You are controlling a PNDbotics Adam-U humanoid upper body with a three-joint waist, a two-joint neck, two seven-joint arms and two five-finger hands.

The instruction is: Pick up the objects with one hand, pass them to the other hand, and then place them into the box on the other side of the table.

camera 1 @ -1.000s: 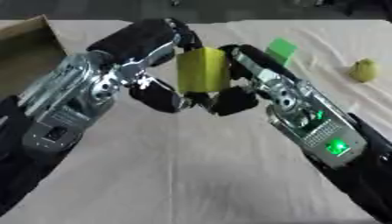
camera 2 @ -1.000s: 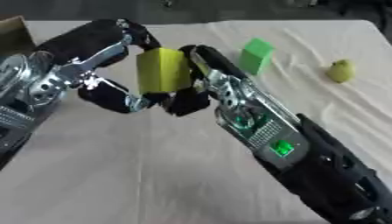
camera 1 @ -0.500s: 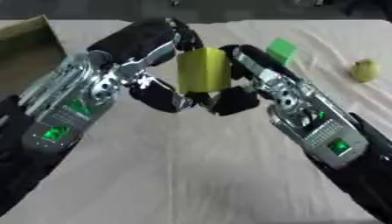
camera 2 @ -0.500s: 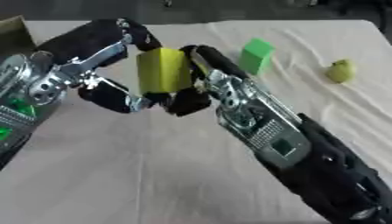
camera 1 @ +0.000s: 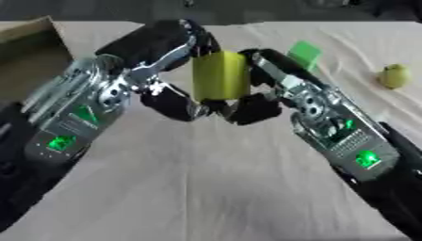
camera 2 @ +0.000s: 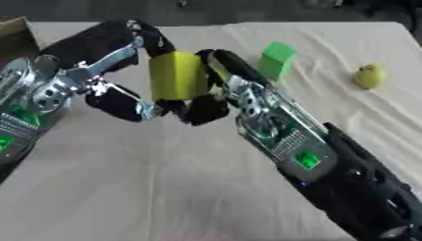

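A yellow block [camera 1: 221, 82] hangs upright above the middle of the table, between my two hands. My left hand [camera 1: 161, 43] comes in from the left; its fingers curl over the block's top left and its thumb [camera 1: 174, 104] hooks under it. From the right, my right hand [camera 1: 273, 71] has its fingers curled against the block's right side, with its thumb [camera 1: 251, 108] under the block's lower edge. A cardboard box [camera 1: 29, 56] stands at the far left edge. Much of the block's back is hidden by fingers.
A green cube [camera 2: 277, 59] sits on the beige cloth [camera 1: 214, 188] behind my right hand. A yellow-green fruit [camera 1: 395, 76] lies at the far right. The cloth is wrinkled on the right side.
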